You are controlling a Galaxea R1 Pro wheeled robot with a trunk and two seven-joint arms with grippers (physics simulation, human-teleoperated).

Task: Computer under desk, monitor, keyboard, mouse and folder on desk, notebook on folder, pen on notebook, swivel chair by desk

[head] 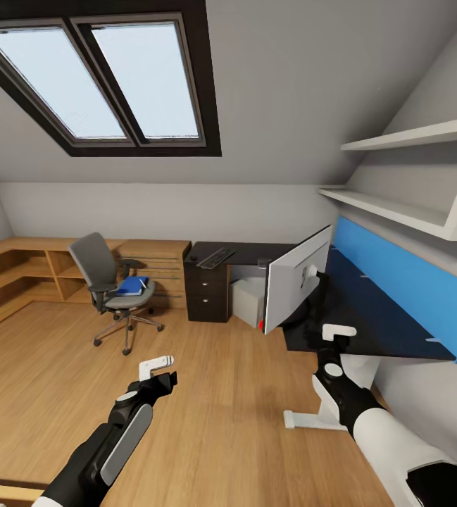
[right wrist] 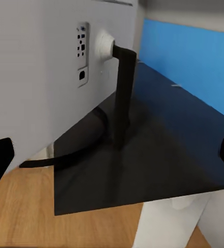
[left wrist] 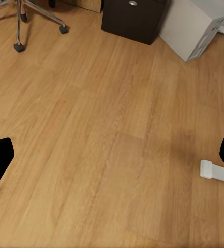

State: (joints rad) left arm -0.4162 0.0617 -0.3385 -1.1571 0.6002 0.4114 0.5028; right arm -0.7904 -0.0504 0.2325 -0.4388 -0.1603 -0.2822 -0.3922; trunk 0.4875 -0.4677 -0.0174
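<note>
The monitor (head: 295,278) stands on the near end of the desk (head: 369,310), its white back (right wrist: 39,77) towards me. My right gripper (head: 335,332) (right wrist: 112,155) hangs open at the desk's edge, just short of the black stand (right wrist: 122,93). The keyboard (head: 215,258) lies on the desk's far wing. Below it stands the computer (head: 248,299) (left wrist: 192,26). Out on the floor, the swivel chair (head: 108,282) carries the blue folder (head: 132,285) on its seat. My left gripper (head: 163,372) (left wrist: 112,160) is open over bare floor. Notebook and pen are out of view.
A dark drawer cabinet (head: 207,292) (left wrist: 135,18) stands beside the computer. The desk's white foot (head: 312,420) (left wrist: 215,173) lies on the floor near my right arm. Low wooden shelving (head: 17,271) runs along the left wall. White wall shelves (head: 411,176) hang above the blue panel (head: 404,282).
</note>
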